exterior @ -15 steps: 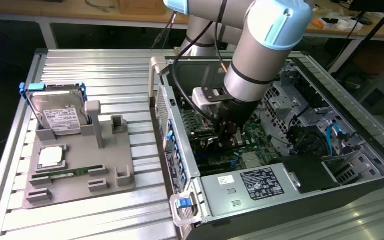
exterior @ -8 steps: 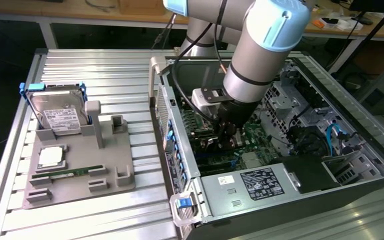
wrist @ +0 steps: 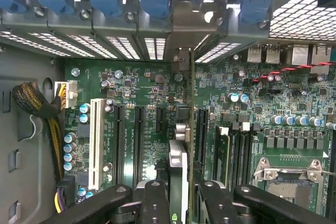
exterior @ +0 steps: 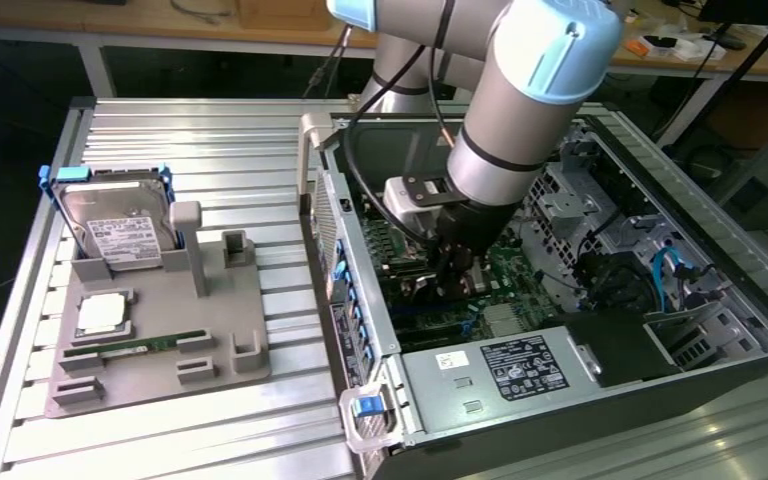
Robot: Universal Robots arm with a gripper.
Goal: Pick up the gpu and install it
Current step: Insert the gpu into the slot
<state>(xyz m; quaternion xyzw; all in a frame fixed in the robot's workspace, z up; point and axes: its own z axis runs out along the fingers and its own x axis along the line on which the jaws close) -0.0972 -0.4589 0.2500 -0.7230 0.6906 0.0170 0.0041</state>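
I'm reaching into the open computer case, with my end effector clamped on the gpu, a finger pressed to each face of the card. The gpu stands on edge over the green motherboard, among the long black slots, its far end at the case's rear wall. I can't tell if it is seated. Out on the table, the hard drive stands in the grey holder, well apart from me.

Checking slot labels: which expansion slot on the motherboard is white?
The long slot nearest the braided cable bundle; the other slots beside it are black.
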